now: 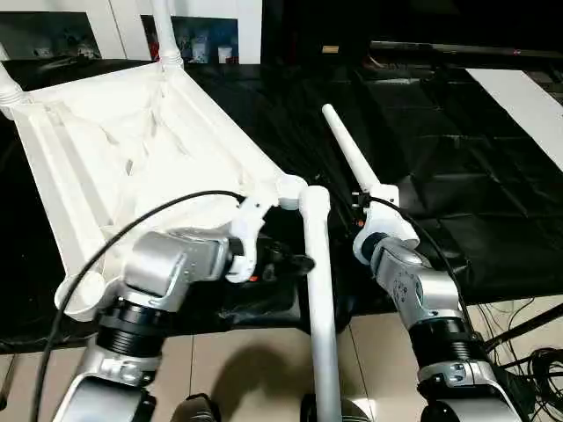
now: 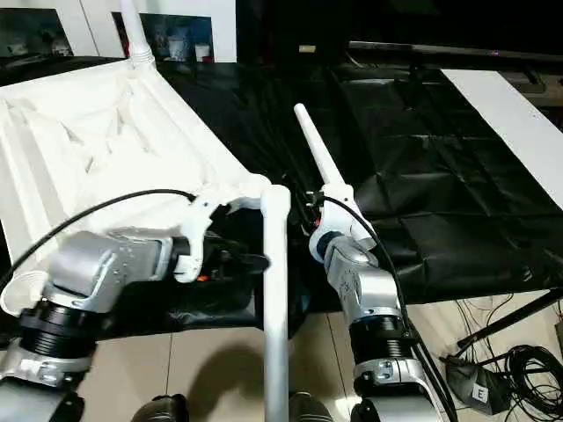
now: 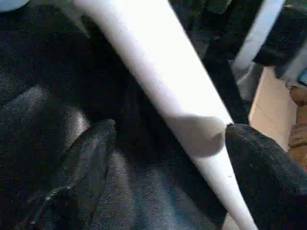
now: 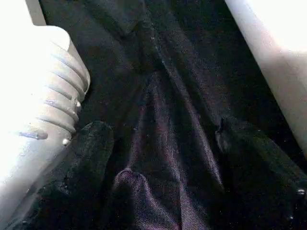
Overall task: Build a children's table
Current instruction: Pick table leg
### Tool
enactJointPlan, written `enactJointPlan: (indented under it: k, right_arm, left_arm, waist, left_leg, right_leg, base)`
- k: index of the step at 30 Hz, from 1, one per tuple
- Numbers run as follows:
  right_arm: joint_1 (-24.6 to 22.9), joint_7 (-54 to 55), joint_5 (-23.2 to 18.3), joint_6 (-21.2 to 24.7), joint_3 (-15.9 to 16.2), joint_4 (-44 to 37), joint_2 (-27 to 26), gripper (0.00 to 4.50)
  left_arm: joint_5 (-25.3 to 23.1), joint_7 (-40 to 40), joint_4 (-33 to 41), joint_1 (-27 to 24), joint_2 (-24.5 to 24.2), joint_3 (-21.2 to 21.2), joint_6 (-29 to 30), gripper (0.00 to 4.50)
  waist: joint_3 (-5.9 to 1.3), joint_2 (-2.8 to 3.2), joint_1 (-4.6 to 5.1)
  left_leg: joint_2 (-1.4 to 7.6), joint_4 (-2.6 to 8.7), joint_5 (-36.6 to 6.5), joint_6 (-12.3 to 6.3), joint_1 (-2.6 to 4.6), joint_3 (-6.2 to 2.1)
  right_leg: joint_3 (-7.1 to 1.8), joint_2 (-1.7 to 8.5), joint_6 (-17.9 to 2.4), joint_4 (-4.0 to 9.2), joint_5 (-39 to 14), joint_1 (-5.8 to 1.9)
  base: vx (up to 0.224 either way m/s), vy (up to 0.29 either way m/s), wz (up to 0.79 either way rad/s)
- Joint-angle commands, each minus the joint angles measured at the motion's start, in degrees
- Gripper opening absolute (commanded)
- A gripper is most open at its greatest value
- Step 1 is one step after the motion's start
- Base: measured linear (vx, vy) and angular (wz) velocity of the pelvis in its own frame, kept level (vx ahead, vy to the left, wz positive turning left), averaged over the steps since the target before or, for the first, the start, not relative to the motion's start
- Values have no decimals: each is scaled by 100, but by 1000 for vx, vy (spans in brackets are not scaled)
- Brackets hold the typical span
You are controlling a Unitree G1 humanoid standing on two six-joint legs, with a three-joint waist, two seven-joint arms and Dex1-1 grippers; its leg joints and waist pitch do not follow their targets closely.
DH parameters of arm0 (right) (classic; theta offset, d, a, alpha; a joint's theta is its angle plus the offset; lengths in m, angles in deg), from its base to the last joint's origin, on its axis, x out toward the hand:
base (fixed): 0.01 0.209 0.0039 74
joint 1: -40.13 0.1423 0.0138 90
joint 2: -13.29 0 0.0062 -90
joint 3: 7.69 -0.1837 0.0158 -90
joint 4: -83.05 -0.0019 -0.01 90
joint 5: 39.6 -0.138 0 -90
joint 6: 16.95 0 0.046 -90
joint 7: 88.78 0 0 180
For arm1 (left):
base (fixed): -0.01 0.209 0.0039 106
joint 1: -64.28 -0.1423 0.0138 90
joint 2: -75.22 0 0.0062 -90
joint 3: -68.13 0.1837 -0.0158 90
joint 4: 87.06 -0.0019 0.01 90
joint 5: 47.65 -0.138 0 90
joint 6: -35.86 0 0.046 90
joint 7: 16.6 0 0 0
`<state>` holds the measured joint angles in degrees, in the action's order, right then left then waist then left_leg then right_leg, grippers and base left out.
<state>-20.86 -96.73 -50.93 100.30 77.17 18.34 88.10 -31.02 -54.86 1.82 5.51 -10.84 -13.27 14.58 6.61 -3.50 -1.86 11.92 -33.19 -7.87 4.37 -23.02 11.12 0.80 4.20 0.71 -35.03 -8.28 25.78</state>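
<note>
The children's table top (image 1: 114,149) lies upside down on black cloth at the left, its ribbed underside up. Two white legs (image 1: 164,31) (image 1: 7,88) stand in its far corner sockets. A third leg (image 1: 318,290) runs from the near right corner socket (image 1: 290,189) towards me. My left gripper (image 3: 168,127) is open just short of this leg, with one fingertip at its edge. A loose leg (image 1: 352,158) lies on the cloth to the right. My right gripper (image 4: 163,143) is open over the cloth beside that leg's ribbed end (image 4: 43,96), holding nothing.
Black cloth (image 1: 422,158) covers the work area ahead and to the right. A white board (image 1: 528,105) lies at the far right. Cables (image 1: 537,360) sit on the tiled floor at the near right. Cabinets stand at the back.
</note>
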Motion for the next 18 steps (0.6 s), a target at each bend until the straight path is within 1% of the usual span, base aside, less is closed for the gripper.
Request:
enactJointPlan:
  k: [1, 3, 6, 8, 10, 12, 13, 15, 16, 17, 18]
  right_arm:
    - [-55, 24, 25, 84, 5, 99, -3, 388]
    - [-59, 25, 27, 83, 5, 98, -3, 388]
    - [-65, 27, 30, 87, 11, 89, -3, 388]
    - [-70, 29, 32, 89, 13, 79, -5, 388]
    - [-74, 31, 31, 89, 13, 75, -6, 388]
    - [-78, 33, 31, 95, 15, 67, -4, 388]
    - [-78, 33, 31, 95, 15, 67, -4, 388]
    - [-79, 37, 33, 94, 14, 69, -4, 388]
    - [-79, 37, 33, 94, 14, 69, -4, 388]
    - [-83, 43, 35, 93, 14, 66, -7, 388]
    - [-90, 47, 35, 90, 13, 59, -10, 388]
  left_arm:
    - [126, 91, -44, -37, 100, -123, 66, 420]
    - [256, 62, -58, -32, 220, -269, 168, 438]
    - [458, 21, -97, -38, 438, -479, 347, 447]
    - [459, 48, -181, -49, 509, -488, 338, 447]
    - [462, 93, -278, -60, 576, -489, 313, 447]
    - [433, 170, -421, -90, 666, -424, 237, 447]
    - [433, 170, -421, -90, 666, -424, 237, 447]
    - [305, 339, -621, -98, 732, -356, 42, 447]
    - [305, 339, -621, -98, 732, -356, 42, 447]
    - [218, 455, -791, -89, 791, -331, -105, 447]
    - [203, 536, -924, -73, 881, -388, -179, 447]
  waist:
    - [-533, 67, -19]
    - [-534, 60, -16]
    - [-527, 57, -15]
    - [-523, 61, -20]
    - [-530, 53, -21]
    - [-529, 50, -21]
    - [-524, 64, -25]
    - [-522, 58, -19]
    - [-522, 55, -21]
    - [-522, 76, -25]
    - [-515, 66, -22]
  left_leg:
    - [-30, 303, -1444, 54, 123, -4]
    - [-33, 301, -1412, 48, 117, 1]
    - [-34, 294, -1473, 38, 121, 4]
    - [-35, 297, -1492, 23, 117, 0]
    - [-40, 294, -1494, 5, 114, -4]
    - [-36, 294, -1490, -4, 112, -4]
    - [-38, 297, -1502, -5, 114, -5]
    - [-34, 300, -1569, 9, 113, -11]
    - [-36, 299, -1593, 4, 117, -9]
    - [-37, 300, -1604, 3, 123, -11]
    - [-34, 306, -1643, 9, 122, -12]
  right_leg:
    - [-86, 124, -738, 433, -1552, -342]
    - [-87, 119, -767, 431, -1508, -344]
    - [-83, 118, -787, 441, -1575, -337]
    - [-81, 117, -761, 451, -1608, -334]
    - [-80, 121, -696, 459, -1676, -341]
    - [-80, 121, -692, 464, -1681, -336]
    - [-79, 121, -691, 467, -1697, -330]
    - [-74, 119, -672, 472, -1749, -331]
    - [-75, 118, -646, 488, -1796, -326]
    - [-77, 118, -639, 492, -1805, -320]
    - [-73, 118, -627, 504, -1855, -317]
  base:
    - [0, 0, 0]
    - [0, 0, 0]
    - [0, 0, 0]
    - [0, 0, 0]
    - [0, 0, 0]
    - [0, 0, 0]
    - [0, 0, 0]
    - [0, 0, 0]
    - [0, 0, 0]
    - [0, 0, 0]
    - [0, 0, 0]
